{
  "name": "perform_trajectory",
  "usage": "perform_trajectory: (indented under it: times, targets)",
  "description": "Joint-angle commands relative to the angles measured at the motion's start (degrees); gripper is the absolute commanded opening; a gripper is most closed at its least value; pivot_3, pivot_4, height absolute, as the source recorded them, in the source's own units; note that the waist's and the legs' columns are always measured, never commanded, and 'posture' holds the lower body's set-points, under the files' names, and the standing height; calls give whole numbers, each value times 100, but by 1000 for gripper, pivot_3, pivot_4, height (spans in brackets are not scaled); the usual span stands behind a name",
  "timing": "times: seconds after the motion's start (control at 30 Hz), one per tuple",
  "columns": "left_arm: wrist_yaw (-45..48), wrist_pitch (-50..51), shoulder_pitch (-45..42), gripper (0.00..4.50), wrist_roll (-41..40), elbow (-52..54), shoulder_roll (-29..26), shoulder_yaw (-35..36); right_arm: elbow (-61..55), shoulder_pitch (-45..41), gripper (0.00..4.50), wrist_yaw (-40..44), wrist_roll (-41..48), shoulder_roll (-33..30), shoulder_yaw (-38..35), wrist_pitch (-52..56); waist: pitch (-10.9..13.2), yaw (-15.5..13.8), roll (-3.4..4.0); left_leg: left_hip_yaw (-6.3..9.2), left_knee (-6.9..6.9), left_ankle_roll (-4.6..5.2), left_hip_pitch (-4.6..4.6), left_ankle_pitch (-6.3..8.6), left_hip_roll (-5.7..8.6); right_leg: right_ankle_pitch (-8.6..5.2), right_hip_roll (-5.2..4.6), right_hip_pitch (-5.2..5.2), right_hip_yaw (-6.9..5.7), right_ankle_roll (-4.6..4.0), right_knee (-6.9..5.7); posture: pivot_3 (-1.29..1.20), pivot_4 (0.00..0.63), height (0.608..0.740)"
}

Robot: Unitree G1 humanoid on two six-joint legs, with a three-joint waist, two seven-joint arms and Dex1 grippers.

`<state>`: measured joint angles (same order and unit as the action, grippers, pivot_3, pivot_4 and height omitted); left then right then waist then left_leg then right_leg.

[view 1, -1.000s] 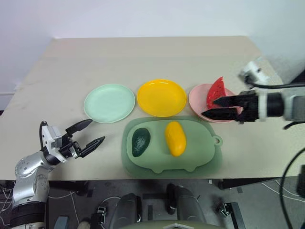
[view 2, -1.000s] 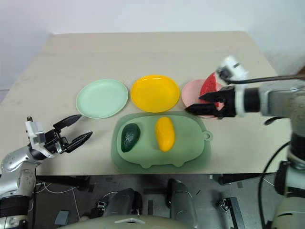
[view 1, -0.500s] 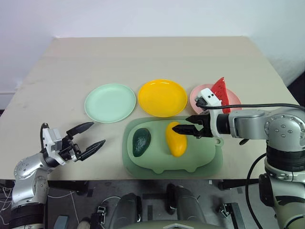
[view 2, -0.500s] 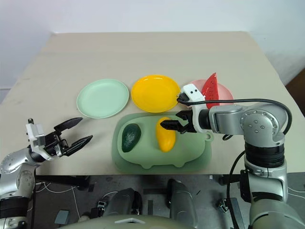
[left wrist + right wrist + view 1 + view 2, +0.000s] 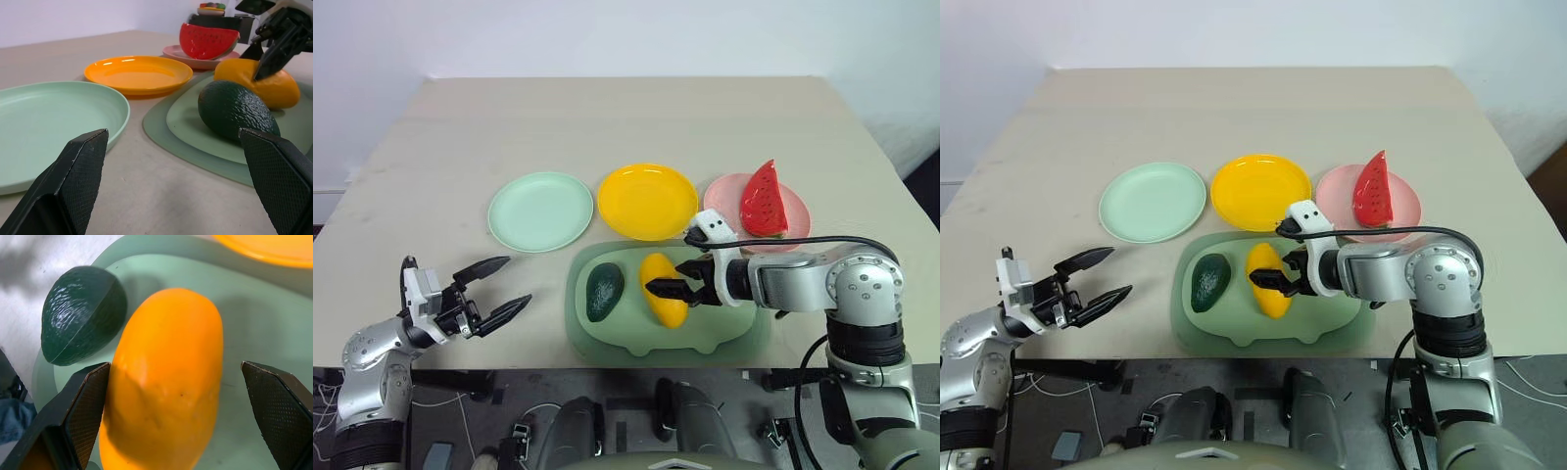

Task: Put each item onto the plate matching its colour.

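Two wide-open fingers of our empty right gripper (image 5: 668,290) straddle the mango (image 5: 663,289); smooth, probably slippery, best gripped mid-body.

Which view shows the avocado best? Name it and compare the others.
The left wrist view: the avocado sits close and unblocked on the mat. Both eye views show it small from above; the right wrist view shows it beside the mango.

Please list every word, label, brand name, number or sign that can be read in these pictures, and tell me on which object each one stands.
There is no readable text: the dark green toy avocado, yellow oblong toy mango, red watermelon wedge, the mint green, yellow-orange and pale pink round plastic plates, and the large pale green mat carry no writing.
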<state>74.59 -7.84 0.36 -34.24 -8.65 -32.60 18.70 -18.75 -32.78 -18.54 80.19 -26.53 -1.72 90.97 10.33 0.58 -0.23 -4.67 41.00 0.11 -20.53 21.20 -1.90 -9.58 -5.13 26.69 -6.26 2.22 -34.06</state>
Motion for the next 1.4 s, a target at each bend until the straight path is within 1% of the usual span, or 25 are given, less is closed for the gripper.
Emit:
perform_trajectory:
  times: [0.03,0.2,0.3,0.37,0.4,0.47,0.63,0.7,0.83,0.9,0.93,1.03,1.13,1.23,1.3,1.33,1.37,1.4]
  targets:
    - [-46,-6,-17,4500,-24,209,-31,1,101,27,4463,-261,-83,-17,163,153,0,0,0,0,0,1,0,0,0,0,0,0,0,0,0,0,150,733]
    - [-92,-7,7,4500,-11,247,-22,-5,103,17,4463,-237,-77,-40,260,153,0,5,0,0,0,1,-2,1,0,0,-1,1,0,0,0,0,150,733]
    - [-121,-16,18,4500,-5,260,-12,-13,115,-17,3895,-213,-133,-46,250,153,0,7,0,0,0,1,-2,1,-1,0,0,1,0,0,1,0,150,733]
    - [-143,-25,22,4500,0,260,2,-19,161,-68,3276,-183,-168,-31,184,153,0,9,0,0,0,1,-2,1,-1,0,0,2,0,0,1,0,150,733]
    - [-152,-30,28,4500,4,269,10,-26,177,-90,3107,-155,-165,-48,151,153,0,9,0,0,0,1,-2,1,-1,0,0,2,0,0,1,0,150,733]
    - [-171,-33,21,4500,9,277,34,-46,292,-226,3106,-53,-104,-84,-25,139,0,9,0,0,0,1,-2,1,-1,0,0,2,0,0,1,0,150,733]
    - [-198,-42,-1,4500,11,273,51,-94,804,-1029,3105,525,-95,-195,-318,-113,2,18,3,-2,0,2,-13,1,-1,0,2,13,1,1,1,0,150,733]
    - [-212,-47,-17,4500,7,264,59,-122,1117,-1492,3105,965,-536,-247,-246,-425,3,40,4,-2,-3,2,-13,1,-4,0,8,15,0,0,1,0,150,733]
    - [-237,-61,-63,4500,14,232,75,-172,1984,-2126,3105,1844,-1820,-268,265,-1329,4,39,5,-3,-3,2,-16,1,-3,0,11,19,1,0,0,0,150,733]
    - [-254,-75,-80,4500,23,221,96,-195,2529,-2387,3105,2367,-2509,-202,664,-1866,3,35,5,-1,-4,2,-19,1,-3,0,10,19,0,0,2,0,150,733]
    - [-275,-86,-76,4500,32,237,122,-212,3018,-2533,3105,2632,-2945,-79,955,-2282,3,22,5,-2,-3,3,-19,1,-2,0,9,19,0,0,2,0,150,733]
    - [-328,-107,-22,4500,44,314,177,-226,4020,-2776,3105,3300,-3944,189,1567,-3133,3,67,5,-8,10,3,-76,-1,7,9,7,63,-3,5,-6,0,150,733]
    - [-356,-131,12,4500,50,327,207,-219,4695,-2963,3105,3801,-4539,430,1667,-3629,4,58,7,-6,7,2,-78,-1,5,8,10,64,-9,4,-8,0,150,733]
    - [-367,-153,13,4500,58,297,220,-228,5204,-3101,3105,4100,-4991,639,1607,-3954,5,42,9,-8,5,1,-87,-2,3,8,8,69,-14,4,-7,0,150,733]
    - [-360,-162,-4,4500,63,265,226,-236,5395,-3150,3823,4234,-5238,719,1552,-4095,5,42,9,-8,6,1,-88,-2,3,9,5,68,-14,5,-7,0,150,733]
    - [-353,-167,-14,4500,65,245,227,-239,5461,-3167,4036,4295,-5347,750,1526,-4148,5,41,9,-8,6,1,-87,-2,3,9,4,67,-14,5,-6,0,150,733]
    - [-341,-170,-26,4500,65,220,226,-238,5510,-3178,4355,4347,-5438,774,1502,-4185,5,42,9,-7,6,1,-87,-2,3,9,3,66,-14,5,-6,0,150,733]
    - [-328,-160,-35,4500,56,209,218,-234,5471,-3172,4472,4411,-5489,764,1452,-4168,5,40,9,-7,6,1,-86,-2,3,9,4,66,-15,5,-6,0,150,733]
